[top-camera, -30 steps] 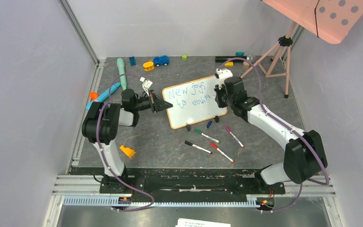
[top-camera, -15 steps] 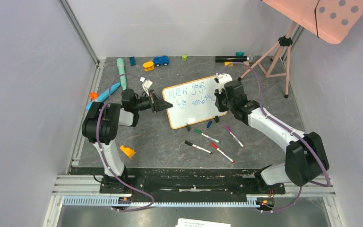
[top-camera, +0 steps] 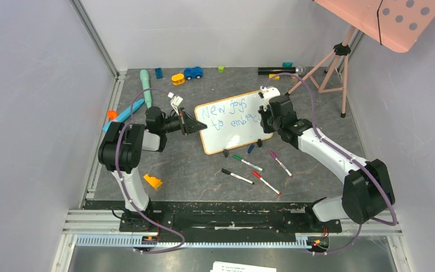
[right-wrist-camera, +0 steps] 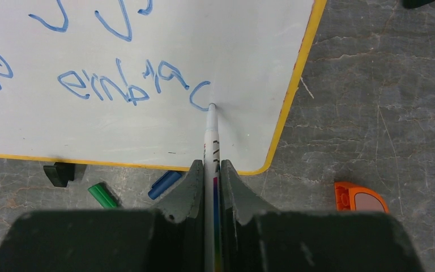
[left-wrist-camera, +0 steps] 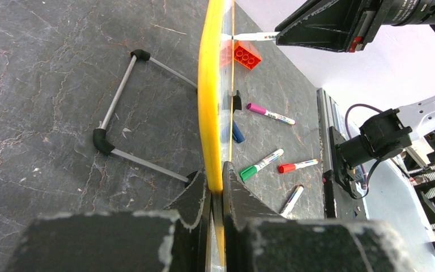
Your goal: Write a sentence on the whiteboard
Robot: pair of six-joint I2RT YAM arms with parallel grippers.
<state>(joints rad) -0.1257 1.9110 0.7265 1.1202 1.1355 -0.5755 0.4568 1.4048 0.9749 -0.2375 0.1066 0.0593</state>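
Yellow edge of the whiteboard (left-wrist-camera: pixel 209 90) is pinched tight in the left gripper (left-wrist-camera: pixel 216 177), and the whiteboard stands up on its edge, reaching ahead of it. The right gripper (right-wrist-camera: pixel 212 165) is squeezed on a marker (right-wrist-camera: pixel 211 129). The tip, just ahead, touches the whiteboard at the end of the blue sentence (right-wrist-camera: pixel 99 88).

Whiteboard (top-camera: pixel 233 121) sits mid-way back on the bench (top-camera: pixel 192 170), skewed, its right end farther from me. My left gripper (top-camera: pixel 195 124) meets its left edge. My right gripper (top-camera: pixel 263 119) hangs over its right part, at the end of the lower line. Sentence (top-camera: pixel 226 115) in blue, two lines, its last letters just left of that gripper. Green-capped marker (top-camera: pixel 247 163), black-capped marker (top-camera: pixel 237 176), red-capped marker (top-camera: pixel 266 182) and purple-capped marker (top-camera: pixel 280 163) lie loose just nearer me.
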